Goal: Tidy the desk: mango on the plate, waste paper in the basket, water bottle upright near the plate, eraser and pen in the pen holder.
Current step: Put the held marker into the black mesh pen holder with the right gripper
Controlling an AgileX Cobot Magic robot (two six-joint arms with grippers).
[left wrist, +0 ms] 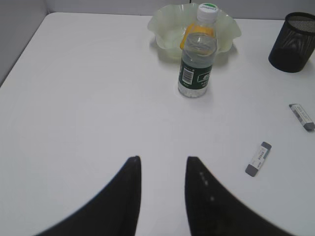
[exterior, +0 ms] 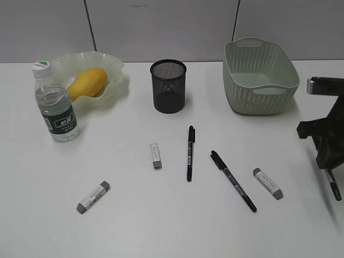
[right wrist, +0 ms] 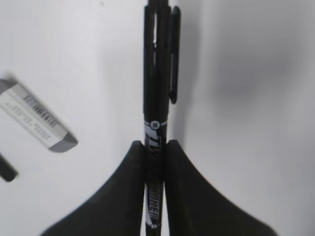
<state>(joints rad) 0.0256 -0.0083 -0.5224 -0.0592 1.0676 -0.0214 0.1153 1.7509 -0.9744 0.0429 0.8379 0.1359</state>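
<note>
Pen step in hand. Right fingers [right wrist: 155, 147] pinch a black pen [right wrist: 156, 98], apparently lifted off the counter [exterior: 161, 226] at its right edge. Left fingers [left wrist: 162, 167] spread, empty. Next: carry to the mesh cup [exterior: 168, 86], drop upright.

White desk [exterior: 161, 226]: plate [exterior: 115, 70] at ten o'clock, water bottle [exterior: 56, 105] upright just beside it, pen holder [exterior: 168, 86] at twelve, basket [exterior: 259, 78] at two. Three erasers [exterior: 156, 155] [exterior: 93, 196] [exterior: 267, 183] and two pens [exterior: 190, 153] [exterior: 233, 181] lie across the middle.
</note>
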